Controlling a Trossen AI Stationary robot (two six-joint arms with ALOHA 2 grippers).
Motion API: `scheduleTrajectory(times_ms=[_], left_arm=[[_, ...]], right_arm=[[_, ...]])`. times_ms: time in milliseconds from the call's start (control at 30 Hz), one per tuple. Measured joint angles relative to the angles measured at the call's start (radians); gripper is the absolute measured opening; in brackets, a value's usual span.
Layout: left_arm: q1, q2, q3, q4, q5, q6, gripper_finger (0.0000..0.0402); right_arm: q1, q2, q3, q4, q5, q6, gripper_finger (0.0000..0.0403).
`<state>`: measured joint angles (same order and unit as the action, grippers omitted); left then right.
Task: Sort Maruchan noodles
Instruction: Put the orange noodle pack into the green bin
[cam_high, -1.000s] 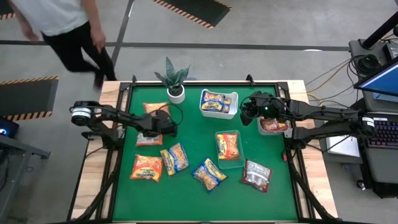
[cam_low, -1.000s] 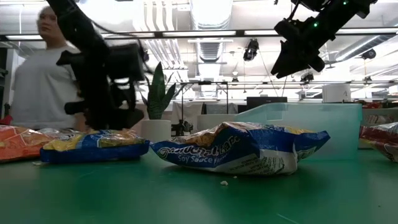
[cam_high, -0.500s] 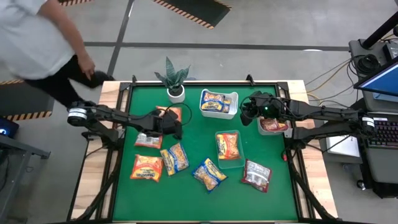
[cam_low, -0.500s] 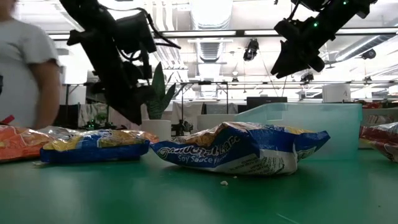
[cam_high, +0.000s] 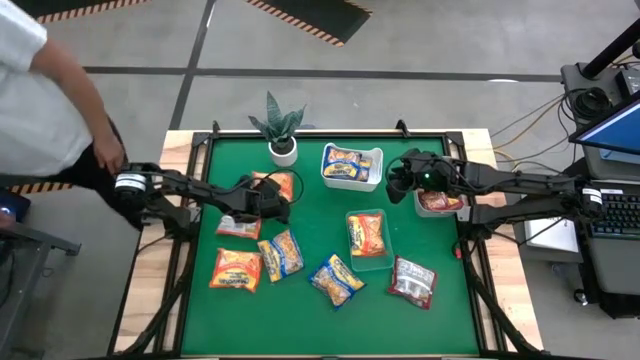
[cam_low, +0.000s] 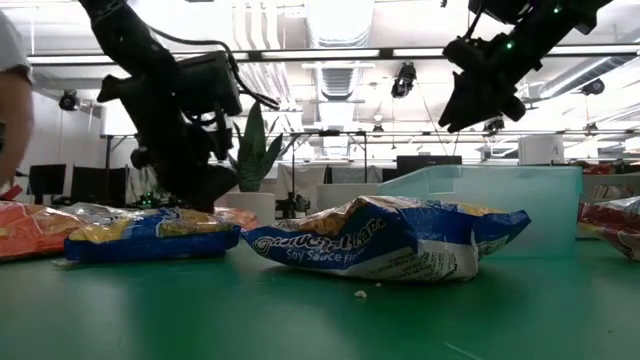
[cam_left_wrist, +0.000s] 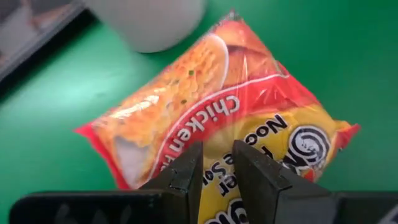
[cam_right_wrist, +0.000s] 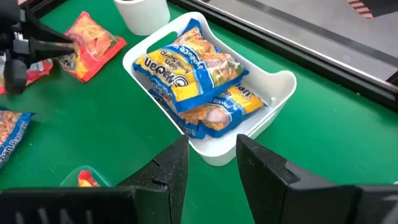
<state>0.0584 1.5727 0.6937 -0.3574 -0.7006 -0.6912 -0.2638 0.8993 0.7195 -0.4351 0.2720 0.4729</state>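
On the green felt-looking worktop (cam_high: 310, 310) the Maruchan noodles are all crinkly flat plastic rectangles, mostly loose. An orange chicken packet (cam_left_wrist: 211, 118) is near the back by the white plant pot (cam_high: 284, 152), with the left gripper (cam_high: 272, 193) closed on it. Its dark fingers (cam_left_wrist: 186, 171) sit close together with a thin gap, and the packet is held between them.

Containers:
- white tub (cam_right_wrist: 273, 109) with rounded corners and smooth walls, holding a stack of yellow-and-blue packets (cam_right_wrist: 193, 68)
- clear tray (cam_high: 384, 258) mid-worktop with one orange packet (cam_high: 366, 235) inside
- grey bin (cam_high: 424, 208) at the right edge with a dark red packet (cam_high: 440, 201) in it

Loose stuff up front: another orange one (cam_high: 236, 269), two yellow-and-blue ones (cam_high: 281, 254) (cam_high: 336, 280), and a dark red-and-silver one (cam_high: 412, 281).

The right gripper (cam_high: 396, 180) hangs above the worktop between tub and bin, fingers (cam_right_wrist: 171, 168) a bit apart, empty.

Compared with a second ago, the left gripper has barely moved and still holds that orange packet. The right arm hasn't budged. The person (cam_high: 45, 100) behind the worktop has walked toward the left edge.
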Motion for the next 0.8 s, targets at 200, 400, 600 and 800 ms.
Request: scheduleTrajectory(times_ms=[200, 400, 600, 800], left_arm=[[-0.049, 0.016, 0.002, 0.258, 0.353, 0.229, 0.0075], [-0.137, 0.005, 0.029, 0.305, 0.48, 0.394, 0.0075], [-0.166, -0.015, 0.032, 0.278, 0.474, 0.425, 0.0075], [-0.172, -0.059, 0.031, 0.175, 0.469, 0.424, 0.0075]], right_arm=[[0.004, 0.0, -0.012, 0.003, -0.021, 0.02, 0.0123], [0.01, 0.0, -0.013, 0.008, -0.069, 0.074, 0.0123], [0.049, 0.041, -0.013, 0.131, -0.149, 0.136, 0.0123], [0.102, 0.155, -0.013, 0.366, -0.294, 0.173, 0.0123]])
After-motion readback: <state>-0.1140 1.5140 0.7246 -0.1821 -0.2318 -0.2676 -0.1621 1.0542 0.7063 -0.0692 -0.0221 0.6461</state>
